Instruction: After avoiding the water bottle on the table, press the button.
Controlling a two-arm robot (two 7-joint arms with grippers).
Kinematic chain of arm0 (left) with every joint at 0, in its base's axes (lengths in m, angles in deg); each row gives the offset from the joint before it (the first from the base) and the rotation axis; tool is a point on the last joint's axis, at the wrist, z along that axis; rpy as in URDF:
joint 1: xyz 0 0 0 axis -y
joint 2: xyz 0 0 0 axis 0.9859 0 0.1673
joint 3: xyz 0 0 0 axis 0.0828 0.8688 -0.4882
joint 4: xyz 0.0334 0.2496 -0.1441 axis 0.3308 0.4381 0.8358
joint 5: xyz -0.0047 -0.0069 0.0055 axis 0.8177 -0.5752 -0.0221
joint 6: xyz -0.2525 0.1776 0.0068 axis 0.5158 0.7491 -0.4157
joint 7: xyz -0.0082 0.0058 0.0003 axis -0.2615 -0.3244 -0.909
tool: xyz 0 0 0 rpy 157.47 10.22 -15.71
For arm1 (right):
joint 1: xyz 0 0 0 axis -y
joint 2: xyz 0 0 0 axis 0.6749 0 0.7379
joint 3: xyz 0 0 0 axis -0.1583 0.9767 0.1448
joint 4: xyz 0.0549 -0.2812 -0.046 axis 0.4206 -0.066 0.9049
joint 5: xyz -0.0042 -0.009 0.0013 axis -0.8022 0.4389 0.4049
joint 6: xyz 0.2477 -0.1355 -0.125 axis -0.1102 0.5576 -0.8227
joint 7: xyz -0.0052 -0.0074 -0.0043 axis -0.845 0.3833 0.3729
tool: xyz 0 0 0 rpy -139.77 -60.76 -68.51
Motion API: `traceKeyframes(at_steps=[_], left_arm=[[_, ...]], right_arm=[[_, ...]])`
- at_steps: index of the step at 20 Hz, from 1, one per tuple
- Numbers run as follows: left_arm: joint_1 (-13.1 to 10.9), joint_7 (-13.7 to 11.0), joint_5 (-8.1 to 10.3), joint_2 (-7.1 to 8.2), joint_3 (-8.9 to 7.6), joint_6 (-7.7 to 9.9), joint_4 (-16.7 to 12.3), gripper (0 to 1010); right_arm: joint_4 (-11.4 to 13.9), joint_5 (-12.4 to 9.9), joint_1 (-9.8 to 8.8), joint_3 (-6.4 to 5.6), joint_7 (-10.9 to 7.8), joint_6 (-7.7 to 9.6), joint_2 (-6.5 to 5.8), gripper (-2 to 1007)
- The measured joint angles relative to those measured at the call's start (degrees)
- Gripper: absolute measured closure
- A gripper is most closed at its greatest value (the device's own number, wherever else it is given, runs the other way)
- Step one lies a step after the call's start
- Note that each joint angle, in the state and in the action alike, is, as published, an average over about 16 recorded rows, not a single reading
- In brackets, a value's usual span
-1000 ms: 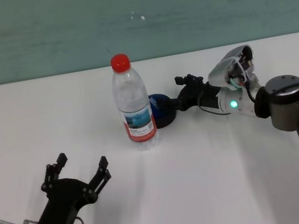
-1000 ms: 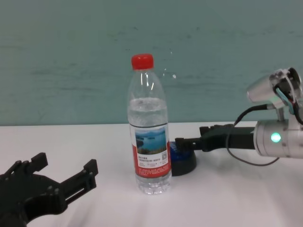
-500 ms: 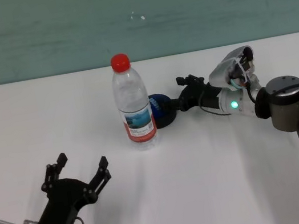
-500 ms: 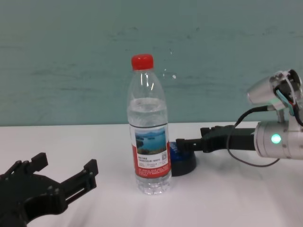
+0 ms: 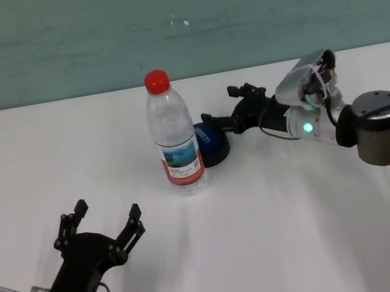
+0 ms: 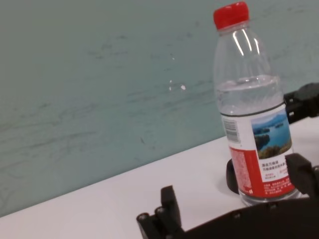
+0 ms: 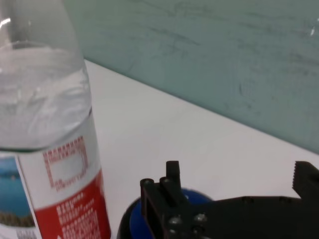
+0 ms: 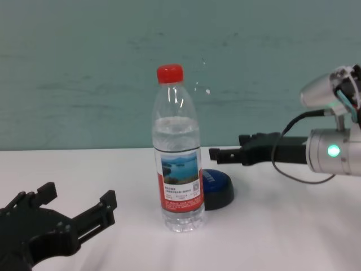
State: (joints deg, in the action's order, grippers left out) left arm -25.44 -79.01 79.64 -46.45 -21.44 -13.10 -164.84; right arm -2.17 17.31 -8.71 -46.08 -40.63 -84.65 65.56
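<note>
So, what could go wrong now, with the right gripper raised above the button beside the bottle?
1. The right gripper hangs close to the water bottle; drifting sideways could tip it.
2. The button sits partly behind the bottle, so a careless descent might land off-centre on it.

One water bottle [image 5: 175, 140], one button [image 5: 212, 142], one table [image 5: 284, 221].
</note>
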Motion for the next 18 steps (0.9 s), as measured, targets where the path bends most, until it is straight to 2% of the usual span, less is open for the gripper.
traceKeyframes(at_steps=[6, 18], left_arm=[[0.0, 0.0, 0.0, 0.0, 0.0, 0.0, 0.0, 10], [0.0, 0.0, 0.0, 0.0, 0.0, 0.0, 0.0, 10]], right_arm=[[2.9, -0.5, -0.98, -0.22, 0.55, 0.31, -0.82, 1], [5.1, -1.3, -1.63, -0.19, 1.17, 0.66, -1.73, 1]])
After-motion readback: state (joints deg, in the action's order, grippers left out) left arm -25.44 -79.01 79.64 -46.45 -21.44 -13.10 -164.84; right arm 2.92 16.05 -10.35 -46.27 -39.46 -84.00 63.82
